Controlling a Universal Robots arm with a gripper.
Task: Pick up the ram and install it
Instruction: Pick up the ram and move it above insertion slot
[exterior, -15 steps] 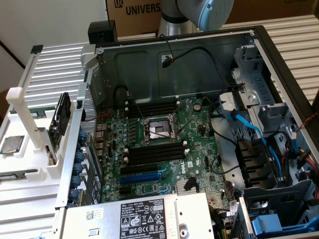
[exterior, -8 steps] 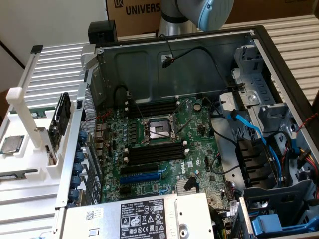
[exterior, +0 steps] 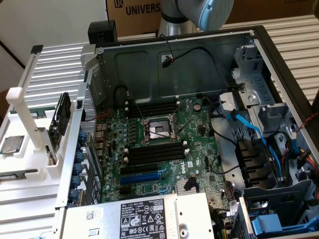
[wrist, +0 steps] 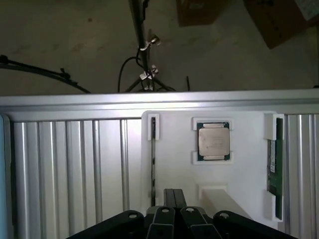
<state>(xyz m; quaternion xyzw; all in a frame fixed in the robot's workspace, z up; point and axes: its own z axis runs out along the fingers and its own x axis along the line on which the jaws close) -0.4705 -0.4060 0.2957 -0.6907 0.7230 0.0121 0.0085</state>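
The ram is a thin green-dark stick with a pale label, standing on edge between two white clips of the white fixture. My gripper hovers over that fixture with its two black fingers pressed together and nothing between them. It is well apart from the ram, with a processor chip between the two. In the exterior view the ram lies on the fixture at the exterior view's left, outside the open computer case. Black memory slots with white end clips flank the processor socket on the motherboard.
A dark card stands upright on the fixture next to the case wall. A blue expansion slot, cables, drive cages and the power supply crowd the case. A second ram stick stands beside my fingers. The arm's shoulder is behind the case.
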